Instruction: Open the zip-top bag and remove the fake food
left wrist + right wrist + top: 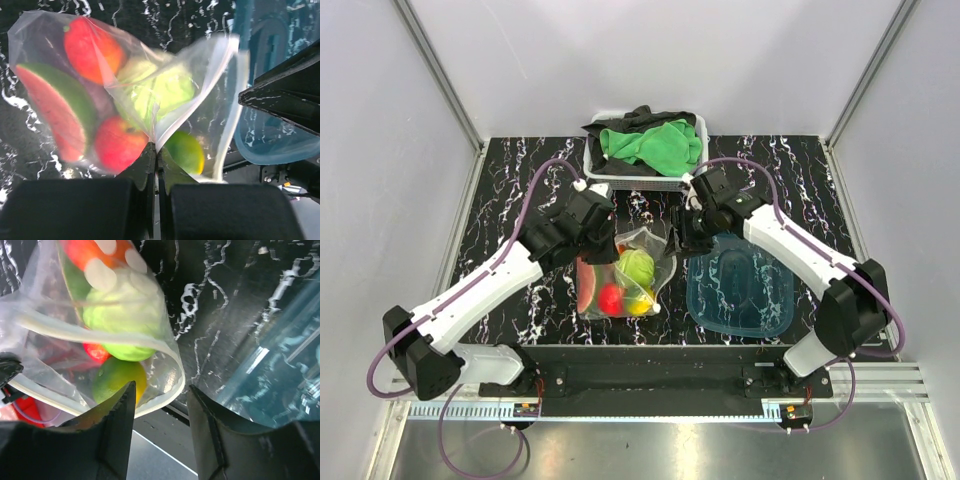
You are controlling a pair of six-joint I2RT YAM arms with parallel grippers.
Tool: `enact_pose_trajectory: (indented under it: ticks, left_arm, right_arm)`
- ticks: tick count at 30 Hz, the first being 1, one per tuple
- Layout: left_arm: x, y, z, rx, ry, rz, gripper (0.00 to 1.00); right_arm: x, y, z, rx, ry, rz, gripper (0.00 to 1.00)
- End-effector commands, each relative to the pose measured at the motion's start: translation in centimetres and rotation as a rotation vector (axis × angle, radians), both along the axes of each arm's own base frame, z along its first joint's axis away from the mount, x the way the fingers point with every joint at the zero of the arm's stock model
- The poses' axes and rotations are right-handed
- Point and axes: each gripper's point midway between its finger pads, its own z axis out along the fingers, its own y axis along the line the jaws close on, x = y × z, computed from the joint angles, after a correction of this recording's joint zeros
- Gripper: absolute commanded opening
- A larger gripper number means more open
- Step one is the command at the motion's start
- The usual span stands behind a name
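Observation:
The zip-top bag (655, 250) lies on the table's middle with its mouth gaping. Inside is the fake food: a green leafy ball (636, 266), a red fruit (611, 297) and a watermelon slice (587, 285). My left gripper (603, 243) is shut on a fold of the bag's plastic (156, 145), with the watermelon slice (52, 110), red fruit (120, 145), leafy ball (165, 90) and a green-yellow fruit (185, 150) just beyond. My right gripper (161, 386) is open at the bag's right side. The white zip strip (172, 390) curves between its fingertips, not pinched.
A translucent teal tub (740, 290) lies right of the bag, also in the right wrist view (280, 365). A white basket (595, 175) with a green cloth (655, 145) and dark cloths stands at the back. Grey walls close in the left and right sides.

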Motion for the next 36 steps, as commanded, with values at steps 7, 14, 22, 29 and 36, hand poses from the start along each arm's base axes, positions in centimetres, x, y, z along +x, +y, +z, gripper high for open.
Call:
enact_pose_trajectory:
  ticks: [7,14,22,29,36]
  left_arm:
    - [1.9,-3.5,1.8,-0.145,-0.030,-0.051,0.00]
    - [3.2,-4.8,1.0,-0.154,-0.020,-0.021,0.00]
    - [4.1,-5.9,1.1,-0.178,0.000,-0.003,0.00]
    - [3.9,-6.6,1.8,-0.209,0.011,-0.014,0.00]
    - [3.6,-7.2,0.8,-0.212,0.052,-0.041,0.00]
  right_arm:
    - [-2.2,0.9,6.1,0.096,-0.113,0.025,0.53]
    - [-3.0,3.6,4.5,0.220,-0.117,0.049,0.52]
    - [-0.2,5.1,-1.4,0.149,-0.060,0.016,0.66]
    - [-0.2,4.8,-5.2,0.089,-0.023,0.018,0.75]
    - [0.3,6.2,-7.6,0.122,0.001,0.063,0.98]
